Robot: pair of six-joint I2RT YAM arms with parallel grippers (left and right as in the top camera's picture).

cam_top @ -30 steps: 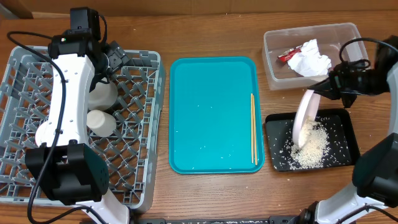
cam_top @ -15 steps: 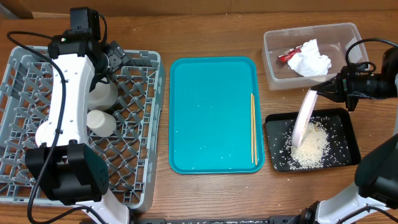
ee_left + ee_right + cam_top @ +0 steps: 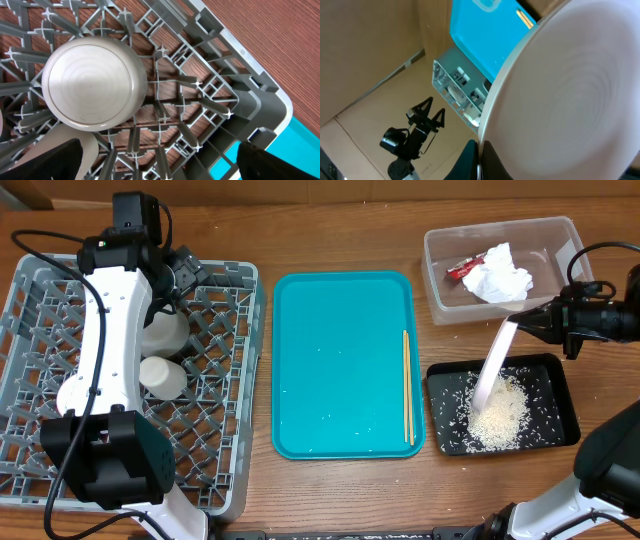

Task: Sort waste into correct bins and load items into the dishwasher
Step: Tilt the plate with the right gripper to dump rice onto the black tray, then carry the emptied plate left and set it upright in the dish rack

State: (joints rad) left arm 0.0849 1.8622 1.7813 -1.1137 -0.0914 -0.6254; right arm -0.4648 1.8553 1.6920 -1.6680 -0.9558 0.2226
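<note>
One step is in hand, I judge: tipping food scraps off. The right tool (image 3: 528,323) is clamped on the rim of the round white-pink plate (image 3: 494,365), tilted almost edge-on above the black tray (image 3: 563,395) at lower right, where the rice (image 3: 500,415) lies heaped. The plate's face looks smooth, pale and clean. Next it needs carrying to the dish rack (image 3: 225,310) at left; the left tool (image 3: 183,272) hangs there spread wide, empty, above an upturned bowl (image 3: 92,82)

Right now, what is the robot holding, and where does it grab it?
The right gripper pinches the round white-pink plate by its upper rim. The left gripper, open, holds nothing.
</note>
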